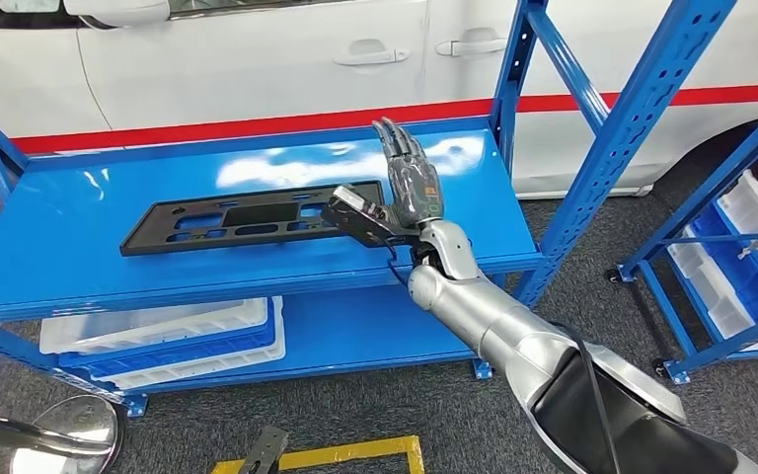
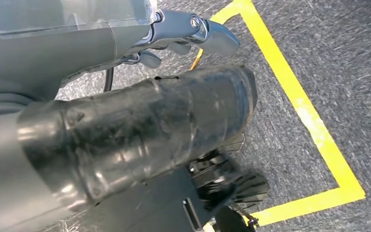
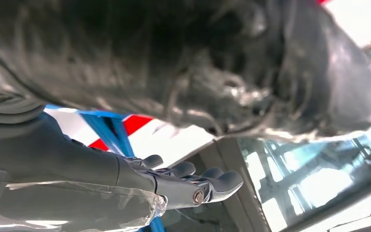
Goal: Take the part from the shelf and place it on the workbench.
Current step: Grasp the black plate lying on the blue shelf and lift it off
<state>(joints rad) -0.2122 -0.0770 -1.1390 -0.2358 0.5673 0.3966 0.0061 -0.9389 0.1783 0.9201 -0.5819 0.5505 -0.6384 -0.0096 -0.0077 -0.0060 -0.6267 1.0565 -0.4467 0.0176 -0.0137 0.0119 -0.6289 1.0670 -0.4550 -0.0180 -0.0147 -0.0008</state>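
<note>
Part [image 1: 247, 219]: flat black slotted panel, lying on the top board of the blue shelf [image 1: 79, 247], near its front edge. Head view: right hand [image 1: 410, 183] raised at the part's right end, fingers straight and together, holding nothing; whether it touches the part cannot be told. Risk, as a judgement: a grip on one end only could let the long panel tip, swing against the shelf post or slip. Left wrist view: left hand [image 2: 188, 31] hangs over grey floor and yellow tape [image 2: 299, 104], fingers extended, empty. Right wrist view: right-hand fingers [image 3: 198, 181] extended, nothing between them.
</note>
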